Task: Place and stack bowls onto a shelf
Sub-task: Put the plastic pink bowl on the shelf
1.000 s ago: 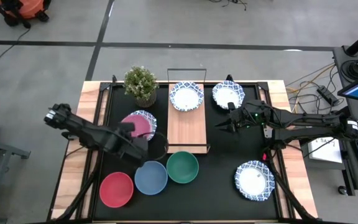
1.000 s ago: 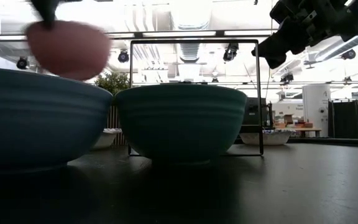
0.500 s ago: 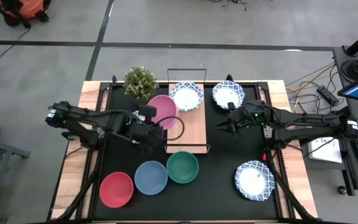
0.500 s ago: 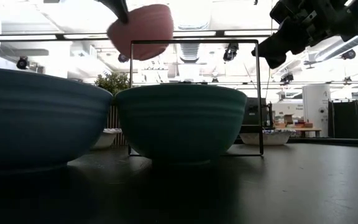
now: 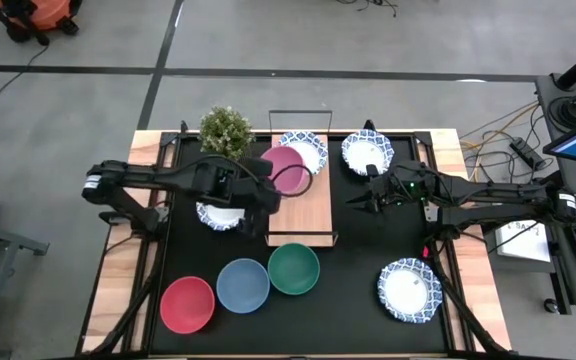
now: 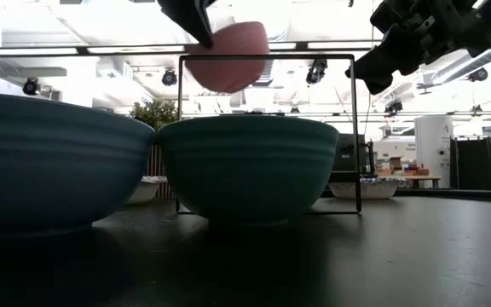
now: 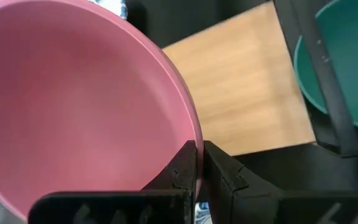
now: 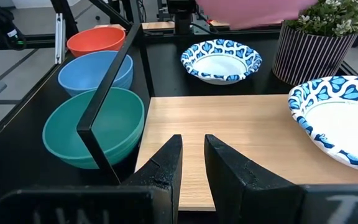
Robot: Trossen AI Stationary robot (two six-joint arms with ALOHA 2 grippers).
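Note:
My left gripper is shut on the pink bowl, which hangs in the air over the far half of the shelf's wooden board. A blue-patterned bowl sits on the board's far end, partly hidden by the pink one. The other patterned bowls rest on the mat. The red, blue and green bowls stand near the front. My right gripper hovers right of the shelf, open by a narrow gap. My left gripper pinches the pink bowl's rim on the side toward the table's left, one finger inside the bowl and one outside. The fingers come from the left, slanting down. The bowl is lifted clear and tilted, its hollow turned toward the gripper.
A potted plant stands at the mat's far left, close to the left arm. The shelf's thin black wire frame rises around the board. Wooden table strips flank the black mat.
My left gripper has carried the pink bowl from above the patterned bowl on the mat's left toward the right and far edge, to above the shelf board. The patterned bowl beneath has come into view. The hold stayed shut.

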